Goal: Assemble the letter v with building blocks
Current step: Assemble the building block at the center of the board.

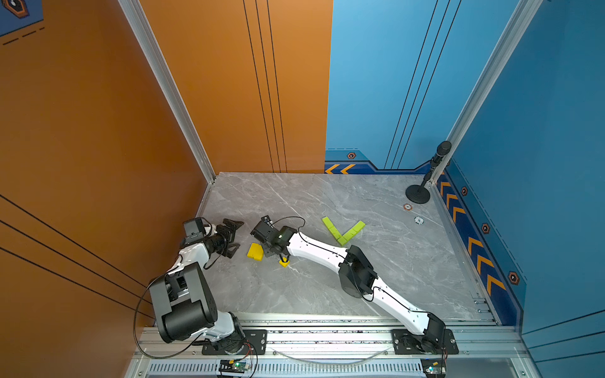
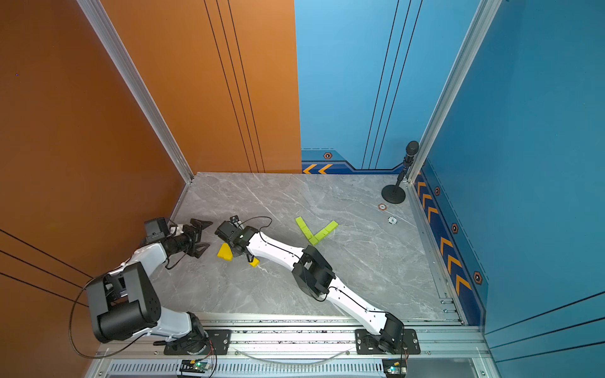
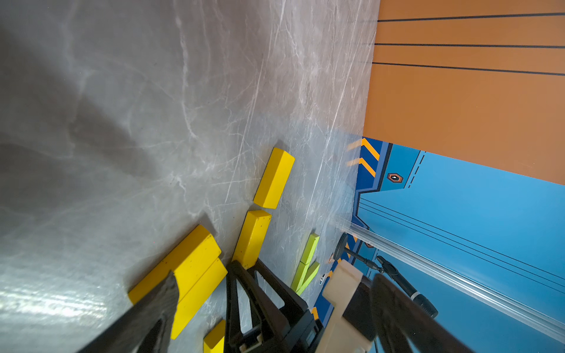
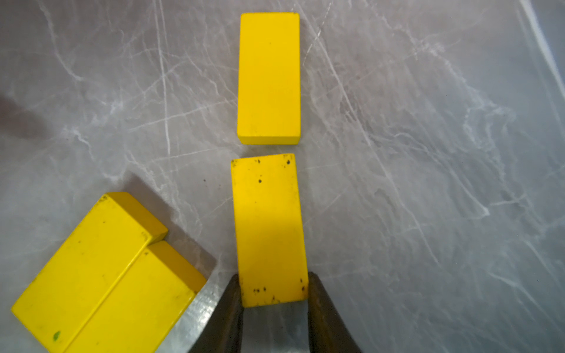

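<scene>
Several lime-green building blocks (image 1: 342,230) lie in a V shape on the marble table. To their left, my right gripper (image 4: 273,282) is shut on the near end of a yellow brick (image 4: 269,226). A second yellow brick (image 4: 269,76) lies in line just beyond it, with a small gap between. Two yellow bricks (image 1: 255,252) lie side by side next to the right gripper (image 1: 274,253). A small yellow block (image 1: 284,262) shows partly under that gripper. My left gripper (image 1: 234,237) hangs open and empty, left of the yellow pair.
A black microphone stand (image 1: 418,193) occupies the far right corner, with two small round markers (image 1: 413,213) on the table in front of it. The orange wall (image 1: 98,147) runs close behind the left arm. An aluminium rail (image 1: 327,337) borders the front edge.
</scene>
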Tool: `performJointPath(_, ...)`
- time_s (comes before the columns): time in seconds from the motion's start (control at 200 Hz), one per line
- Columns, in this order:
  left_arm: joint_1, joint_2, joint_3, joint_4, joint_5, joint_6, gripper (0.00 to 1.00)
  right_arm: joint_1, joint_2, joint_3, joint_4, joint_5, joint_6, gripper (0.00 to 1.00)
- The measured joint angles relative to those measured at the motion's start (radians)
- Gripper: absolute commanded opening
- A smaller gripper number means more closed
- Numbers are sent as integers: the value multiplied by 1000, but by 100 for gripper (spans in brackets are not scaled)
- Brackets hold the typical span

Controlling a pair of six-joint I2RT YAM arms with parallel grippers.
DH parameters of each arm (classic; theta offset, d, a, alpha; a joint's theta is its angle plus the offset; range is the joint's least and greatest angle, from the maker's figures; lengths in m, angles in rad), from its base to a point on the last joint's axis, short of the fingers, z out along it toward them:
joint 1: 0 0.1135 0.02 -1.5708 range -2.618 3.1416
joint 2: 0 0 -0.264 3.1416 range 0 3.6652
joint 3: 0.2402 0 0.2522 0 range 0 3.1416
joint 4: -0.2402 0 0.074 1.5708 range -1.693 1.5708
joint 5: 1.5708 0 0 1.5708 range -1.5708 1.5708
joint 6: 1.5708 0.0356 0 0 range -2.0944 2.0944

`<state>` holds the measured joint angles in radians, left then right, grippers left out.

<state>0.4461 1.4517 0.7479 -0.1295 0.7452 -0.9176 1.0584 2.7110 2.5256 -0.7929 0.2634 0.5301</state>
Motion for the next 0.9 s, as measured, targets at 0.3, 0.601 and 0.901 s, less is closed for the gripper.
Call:
performJointPath(0.3,0,0,0,0,0,0,98,-2,2,2,2,0,14,32)
performJointPath(0.601,0,0,0,0,0,0,98,-5,9,7,21,0,19,32)
performJointPath(0.901,0,0,0,0,0,0,98,-5,10,8,26,0,22,33)
